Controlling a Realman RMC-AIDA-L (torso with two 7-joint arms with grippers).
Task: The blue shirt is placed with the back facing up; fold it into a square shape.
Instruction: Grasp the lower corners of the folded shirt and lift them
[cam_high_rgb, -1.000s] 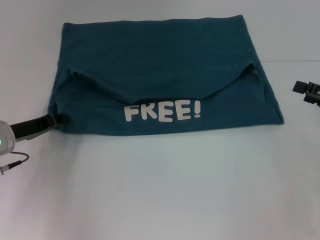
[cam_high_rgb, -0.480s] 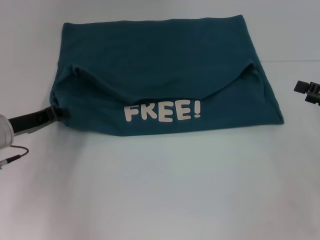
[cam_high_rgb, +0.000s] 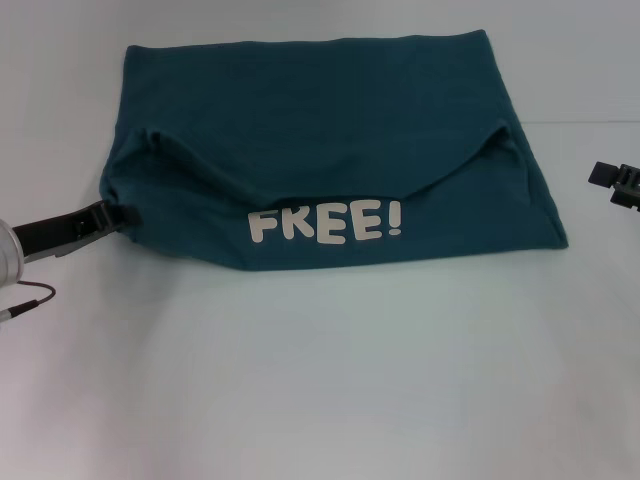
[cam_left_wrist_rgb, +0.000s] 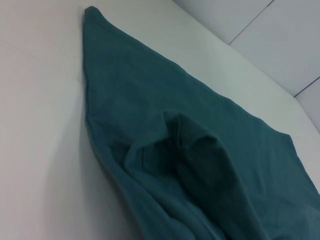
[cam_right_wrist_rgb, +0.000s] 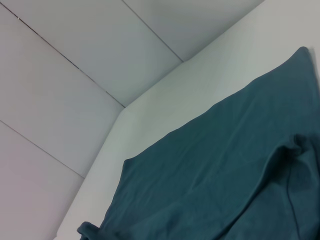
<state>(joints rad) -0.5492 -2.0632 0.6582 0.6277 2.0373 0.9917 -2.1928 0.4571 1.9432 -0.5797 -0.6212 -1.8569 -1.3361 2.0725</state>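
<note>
The blue shirt (cam_high_rgb: 320, 130) lies spread on the white table, its near part folded over so the white letters "FREE!" (cam_high_rgb: 325, 222) show along the front edge. My left gripper (cam_high_rgb: 118, 214) is at the shirt's near left corner, shut on the cloth there, and that corner is drawn up off the table. The left wrist view shows the bunched shirt (cam_left_wrist_rgb: 165, 100) close up, with no fingers in it. My right gripper (cam_high_rgb: 612, 183) hangs off the shirt's right side, apart from the cloth. The shirt (cam_right_wrist_rgb: 215, 165) also shows in the right wrist view.
The white table (cam_high_rgb: 320, 380) stretches bare in front of the shirt. A thin cable (cam_high_rgb: 30, 298) trails from my left arm at the left edge. A wall and the table's far edge (cam_right_wrist_rgb: 150, 90) appear in the right wrist view.
My left gripper has risen a little, and the near left corner of the cloth has come with it. The right gripper has stayed put.
</note>
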